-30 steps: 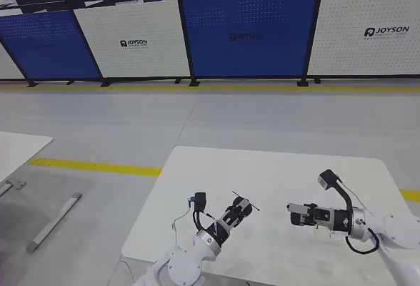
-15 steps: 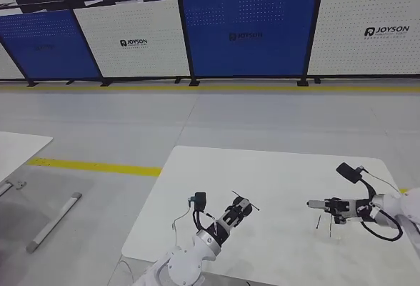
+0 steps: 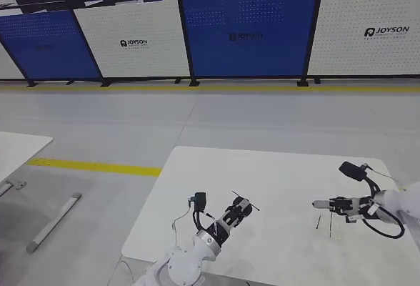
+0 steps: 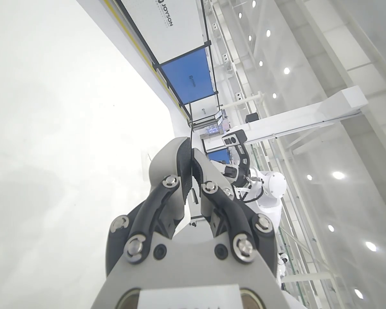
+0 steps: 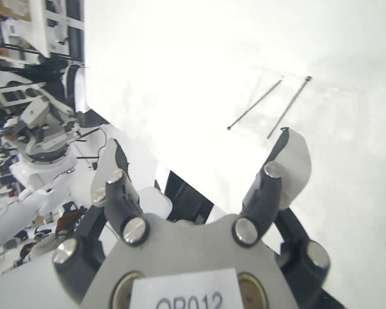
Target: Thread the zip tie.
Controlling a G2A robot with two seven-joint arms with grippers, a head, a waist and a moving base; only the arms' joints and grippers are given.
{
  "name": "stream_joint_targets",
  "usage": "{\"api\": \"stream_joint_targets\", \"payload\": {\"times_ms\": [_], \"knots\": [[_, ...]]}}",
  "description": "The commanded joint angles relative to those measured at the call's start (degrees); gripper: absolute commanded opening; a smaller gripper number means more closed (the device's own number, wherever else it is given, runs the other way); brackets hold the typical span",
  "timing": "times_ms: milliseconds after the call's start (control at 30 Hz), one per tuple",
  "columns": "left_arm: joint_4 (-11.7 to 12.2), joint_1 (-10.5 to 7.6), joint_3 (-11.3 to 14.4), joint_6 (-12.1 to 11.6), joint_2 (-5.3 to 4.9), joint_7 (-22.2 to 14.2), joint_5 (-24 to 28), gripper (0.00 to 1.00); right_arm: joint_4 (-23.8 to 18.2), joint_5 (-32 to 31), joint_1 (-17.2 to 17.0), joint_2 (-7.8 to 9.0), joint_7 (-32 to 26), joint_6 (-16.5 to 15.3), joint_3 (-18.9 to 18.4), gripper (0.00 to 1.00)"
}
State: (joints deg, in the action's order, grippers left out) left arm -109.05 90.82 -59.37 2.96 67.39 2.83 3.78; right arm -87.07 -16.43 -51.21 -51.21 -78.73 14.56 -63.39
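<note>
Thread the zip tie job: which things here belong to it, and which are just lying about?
Job: zip tie pinched in left gripper; open right gripper; two loose zip ties on the table beside it.
Lying about: second white table; grey bar on the floor; partition panels.

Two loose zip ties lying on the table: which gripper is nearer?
Right. The right gripper hangs open close beside the two loose zip ties; the left gripper is well across the table, shut on another zip tie.
</note>
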Motion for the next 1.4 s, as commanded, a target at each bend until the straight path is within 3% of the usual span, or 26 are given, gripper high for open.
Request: {"api": "stream_joint_targets", "payload": {"times_ms": [0,167,500,567,767,1033,1167,1200,1233,1367], "knots": [[0.00,0.00,0.00,0.00,0.00,0.00,0.00,0.00,1.06,-3.85,1.94,-0.40,-0.91,2.43,2.81,1.00],[0.00,0.00,0.00,0.00,0.00,0.00,0.00,0.00,7.31,-5.20,7.31,-2.50,-0.55,3.61,10.28,1.00],[0.00,0.00,0.00,0.00,0.00,0.00,0.00,0.00,7.31,-5.20,7.31,-2.50,-0.55,3.61,10.28,1.00],[0.00,0.00,0.00,0.00,0.00,0.00,0.00,0.00,7.37,-5.78,6.59,-2.55,-0.28,-0.19,11.27,1.00],[0.00,0.00,0.00,0.00,0.00,0.00,0.00,0.00,13.29,-8.28,10.92,-4.40,-0.87,-1.23,16.87,1.00],[0.00,0.00,0.00,0.00,0.00,0.00,0.00,0.00,13.29,-8.28,10.92,-4.40,-0.87,-1.23,16.87,1.00],[0.00,0.00,0.00,0.00,0.00,0.00,0.00,0.00,13.46,-7.46,9.50,-4.22,1.94,-2.34,15.79,1.00],[0.00,0.00,0.00,0.00,0.00,0.00,0.00,0.00,13.51,-7.36,9.35,-4.13,1.99,-2.48,15.46,0.57],[0.00,0.00,0.00,0.00,0.00,0.00,0.00,0.00,13.51,-7.33,9.22,-4.06,1.90,-2.45,15.19,0.43],[0.00,0.00,0.00,0.00,0.00,0.00,0.00,0.00,12.86,-8.34,9.05,-3.86,1.05,-1.71,14.75,0.34]]}}
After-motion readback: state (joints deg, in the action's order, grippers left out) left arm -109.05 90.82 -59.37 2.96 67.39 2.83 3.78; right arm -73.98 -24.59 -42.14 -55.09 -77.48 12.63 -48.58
